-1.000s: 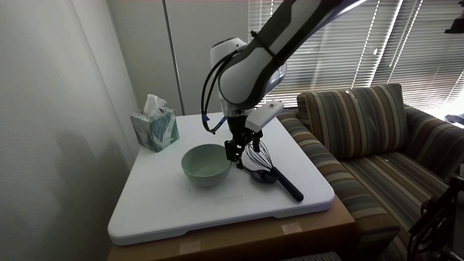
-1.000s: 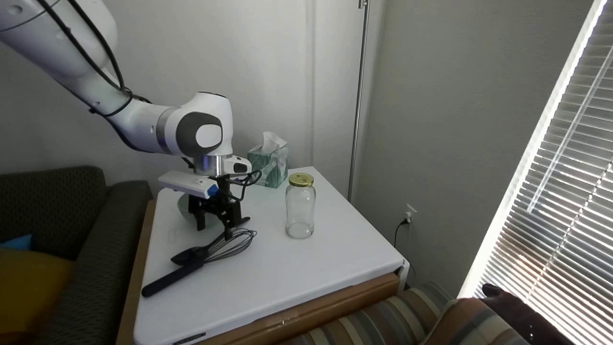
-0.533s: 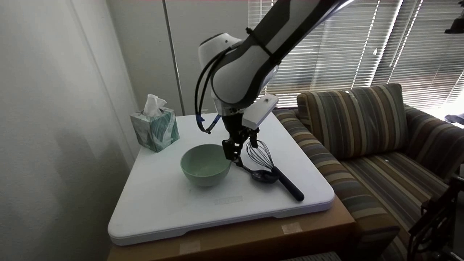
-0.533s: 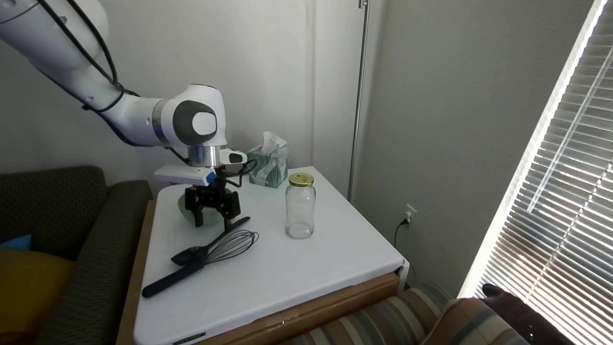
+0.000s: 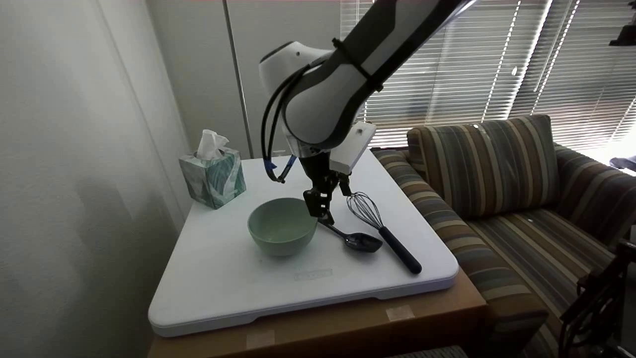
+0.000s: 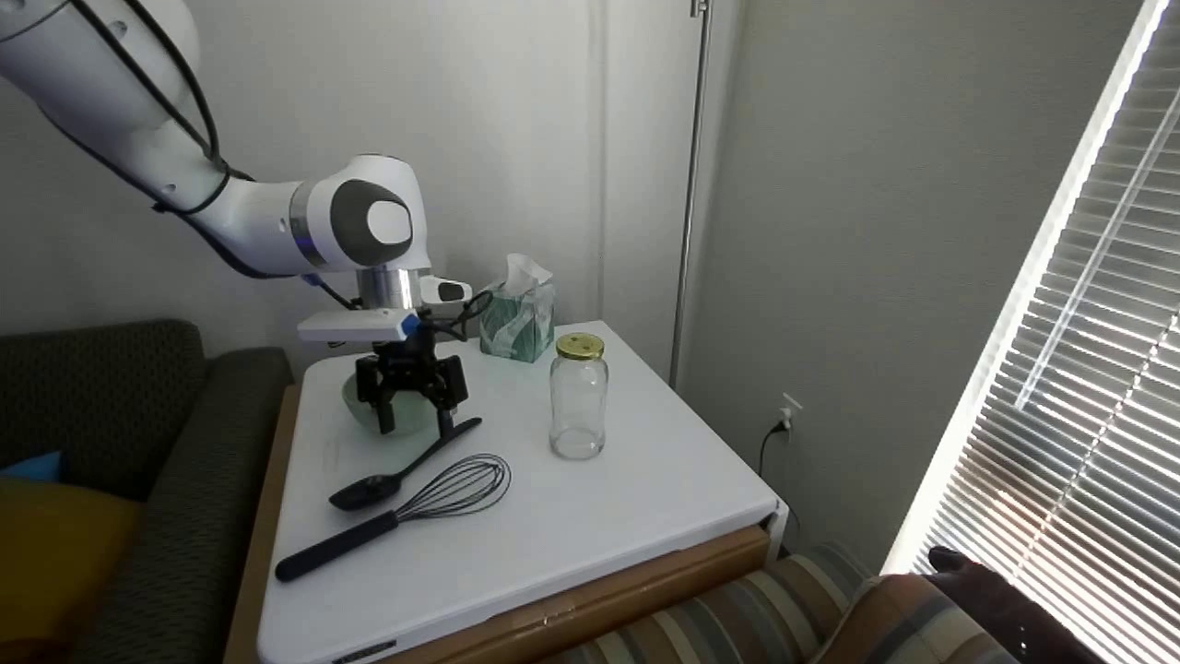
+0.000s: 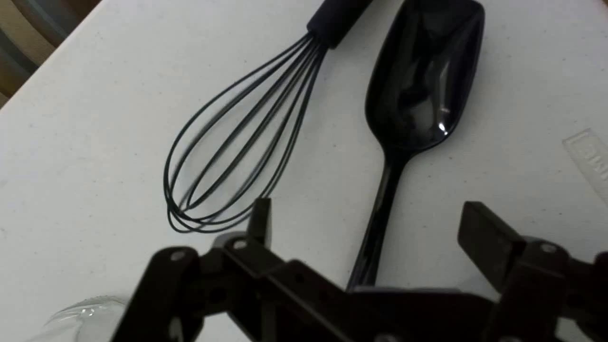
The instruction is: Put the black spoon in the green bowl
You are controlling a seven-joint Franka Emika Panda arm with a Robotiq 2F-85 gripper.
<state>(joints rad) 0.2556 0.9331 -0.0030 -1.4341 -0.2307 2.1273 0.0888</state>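
The black spoon lies on the white tabletop, its scoop (image 5: 363, 242) toward the whisk and its handle running toward the bowl in both exterior views (image 6: 369, 492). In the wrist view the spoon (image 7: 422, 76) points up, and its handle end is hidden behind the gripper. The pale green bowl (image 5: 281, 226) stands upright beside the handle end; it is partly hidden behind the gripper in an exterior view (image 6: 354, 404). My gripper (image 5: 338, 205) is open (image 6: 416, 426) and holds nothing. In the wrist view its fingers (image 7: 368, 207) are spread to either side of the spoon handle.
A black whisk (image 5: 400, 251) lies beside the spoon, a narrow gap between them; it also shows in the wrist view (image 7: 339, 19). A clear glass jar with a gold lid (image 6: 578, 406) stands on the table. A tissue box (image 5: 213, 176) stands near the wall.
My gripper has moved slightly up, staying open. The whisk has shifted away from the spoon and no longer overlaps it. The spoon and bowl look nearly unmoved.
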